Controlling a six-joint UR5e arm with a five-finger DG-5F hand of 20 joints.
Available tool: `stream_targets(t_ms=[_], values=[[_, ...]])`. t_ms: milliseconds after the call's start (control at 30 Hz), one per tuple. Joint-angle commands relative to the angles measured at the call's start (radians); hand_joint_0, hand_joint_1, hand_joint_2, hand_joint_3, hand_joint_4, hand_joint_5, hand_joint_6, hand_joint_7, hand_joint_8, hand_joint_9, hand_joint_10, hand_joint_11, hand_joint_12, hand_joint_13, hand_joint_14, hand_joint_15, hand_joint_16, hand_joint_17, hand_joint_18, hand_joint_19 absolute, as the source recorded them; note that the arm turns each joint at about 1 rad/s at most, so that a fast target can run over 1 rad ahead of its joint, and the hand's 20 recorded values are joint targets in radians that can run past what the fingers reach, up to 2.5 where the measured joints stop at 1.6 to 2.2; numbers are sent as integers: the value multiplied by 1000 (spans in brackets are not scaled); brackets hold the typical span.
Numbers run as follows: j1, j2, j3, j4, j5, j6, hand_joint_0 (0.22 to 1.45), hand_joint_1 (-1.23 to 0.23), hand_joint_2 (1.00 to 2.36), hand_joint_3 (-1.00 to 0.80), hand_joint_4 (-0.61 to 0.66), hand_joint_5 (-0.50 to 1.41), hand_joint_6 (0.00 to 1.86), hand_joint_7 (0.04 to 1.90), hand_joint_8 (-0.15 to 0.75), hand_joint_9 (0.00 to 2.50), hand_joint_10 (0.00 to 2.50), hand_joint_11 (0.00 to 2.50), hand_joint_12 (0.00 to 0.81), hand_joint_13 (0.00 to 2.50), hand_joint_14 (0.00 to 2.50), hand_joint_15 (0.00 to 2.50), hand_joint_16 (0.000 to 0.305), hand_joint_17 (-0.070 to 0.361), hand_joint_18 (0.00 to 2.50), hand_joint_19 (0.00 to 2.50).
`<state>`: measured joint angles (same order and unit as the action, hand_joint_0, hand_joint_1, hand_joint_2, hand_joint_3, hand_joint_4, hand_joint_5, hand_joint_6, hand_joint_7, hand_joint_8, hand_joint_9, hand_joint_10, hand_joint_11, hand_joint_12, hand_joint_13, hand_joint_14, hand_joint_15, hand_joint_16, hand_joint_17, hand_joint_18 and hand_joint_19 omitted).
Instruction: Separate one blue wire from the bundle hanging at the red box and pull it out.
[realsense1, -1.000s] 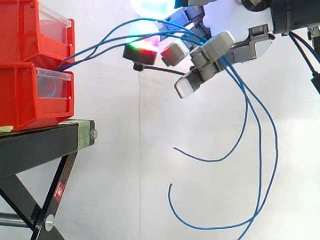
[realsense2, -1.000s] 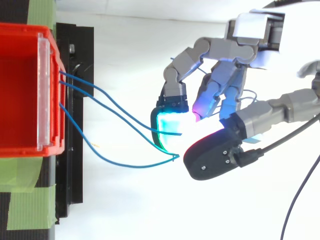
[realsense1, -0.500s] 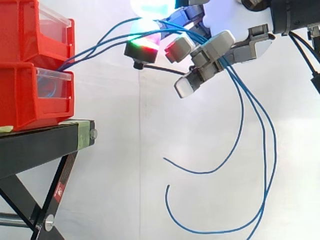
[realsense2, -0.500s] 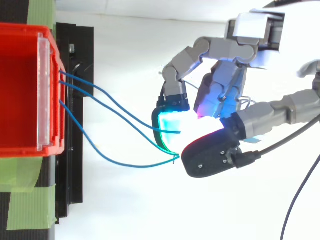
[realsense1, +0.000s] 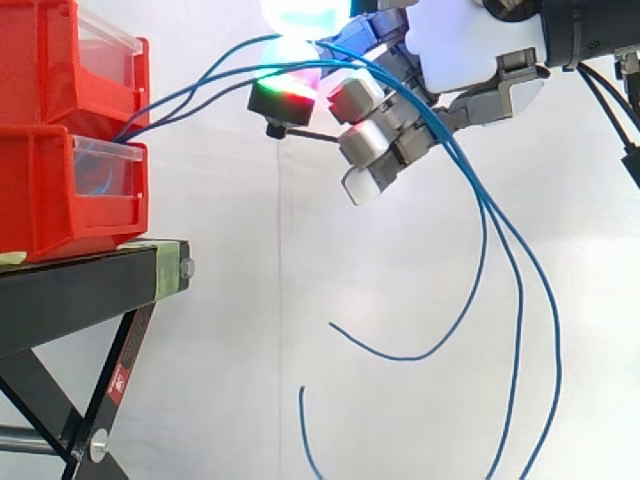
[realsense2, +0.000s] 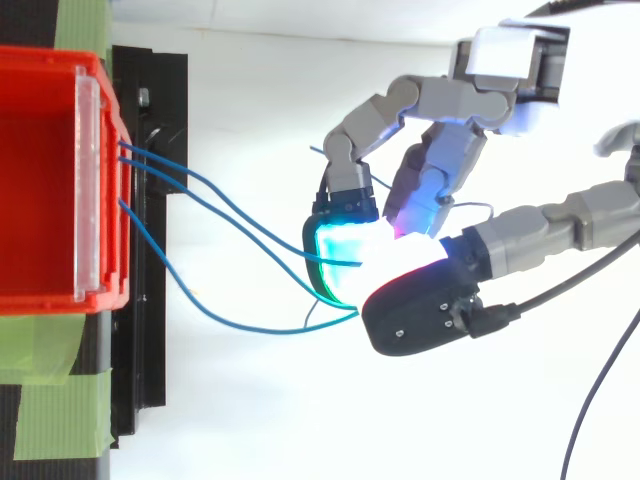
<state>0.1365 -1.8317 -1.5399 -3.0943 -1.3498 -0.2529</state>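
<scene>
White curtain (realsense1: 220, 300) behind; blue wires (realsense1: 160, 105) run from the red box (realsense1: 70, 190) on the black stand (realsense1: 90, 275) up into the hand (realsense2: 430, 190) and drape over it, tails dangling free below in the side view. Since a second ago a grey finger that was curled over the wires has straightened out, leaving what looks like the whole bundle pinched between the two glowing pads only, and the loose tails have swung lower and leftward. Judgement: the grip is holding, but no single wire is split off yet and all still lead into the box, so separation remains to do.
</scene>
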Motion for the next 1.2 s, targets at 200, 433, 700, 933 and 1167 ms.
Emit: stream_targets(t_ms=[200, 433, 700, 933, 1167], values=[[0, 0, 0, 0, -2, -3, 595, -848, 1019, -41, -39, -93, 850, 1188, 355, 881, 15, 607, 470, 393, 10, 357, 63, 141, 675, 407], [2, 0, 0, 0, 0, -3, 588, -858, 1016, -49, -57, -92, 847, 1167, 325, 661, 9, 329, 429, 176, 5, 218, 61, 138, 433, 238], [2, 0, 0, 0, 1, -5, 587, -859, 1016, -51, -52, -92, 842, 1178, 325, 648, 8, 309, 423, 160, 5, 212, 61, 138, 398, 227], [2, 0, 0, -14, 1, -5, 587, -862, 1016, -48, -54, -92, 841, 1185, 331, 673, 9, 328, 431, 186, 6, 219, 62, 140, 429, 240], [11, 0, 0, -138, -2, 1, 588, -863, 1016, -43, -57, -92, 842, 1185, 333, 683, 11, 340, 435, 200, 7, 220, 63, 141, 448, 243]])
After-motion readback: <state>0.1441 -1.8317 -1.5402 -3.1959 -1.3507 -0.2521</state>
